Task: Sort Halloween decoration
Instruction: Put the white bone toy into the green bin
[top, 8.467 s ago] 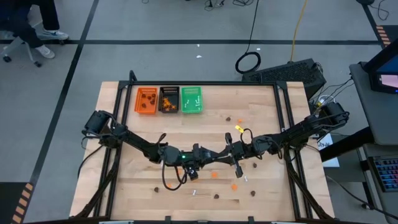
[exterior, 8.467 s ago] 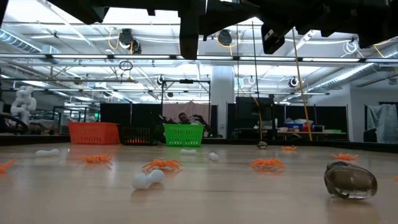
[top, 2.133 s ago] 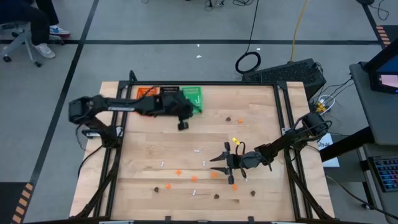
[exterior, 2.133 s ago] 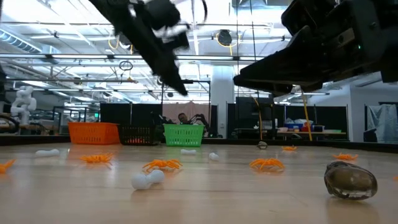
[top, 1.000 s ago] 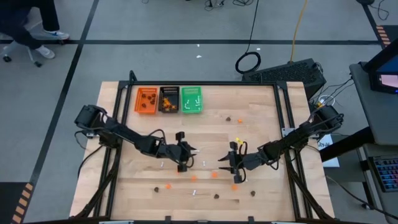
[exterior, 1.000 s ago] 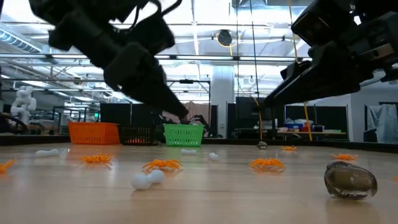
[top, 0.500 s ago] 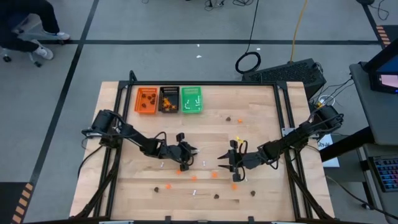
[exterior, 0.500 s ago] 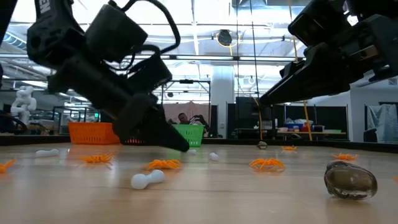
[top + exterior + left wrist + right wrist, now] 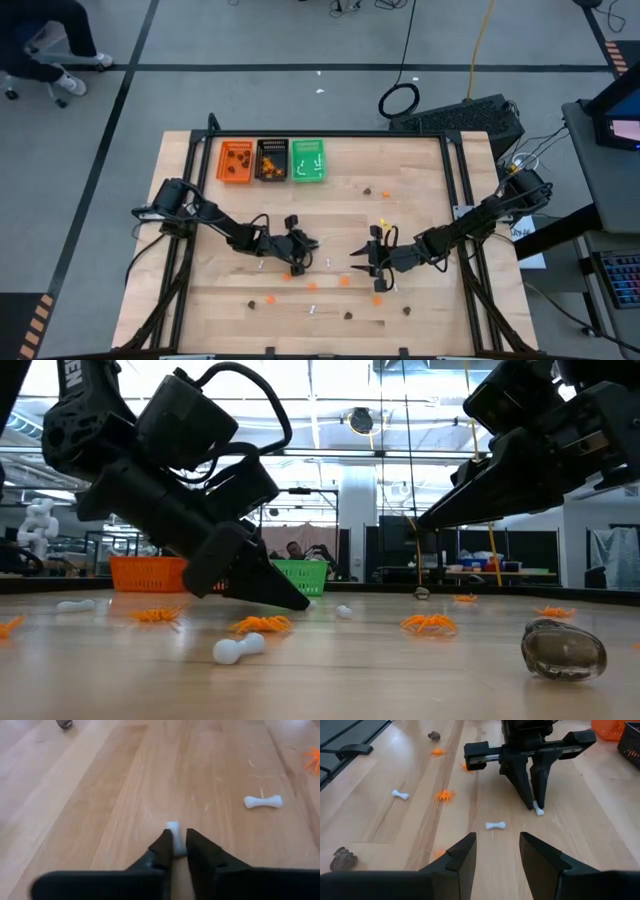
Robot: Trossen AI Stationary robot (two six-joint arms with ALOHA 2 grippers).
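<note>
where dark tapered left gripper pinches, a knobbed white bone lies on wood.

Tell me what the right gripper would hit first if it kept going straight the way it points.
Probably the small white bone lying on the table just ahead of the open right gripper. Beyond it stands the left gripper, closing on another white bone. Depth is hard to judge, so the gripper might pass above the nearer bone.

Bright overhead light, soft shadows, blurred foreground
</note>
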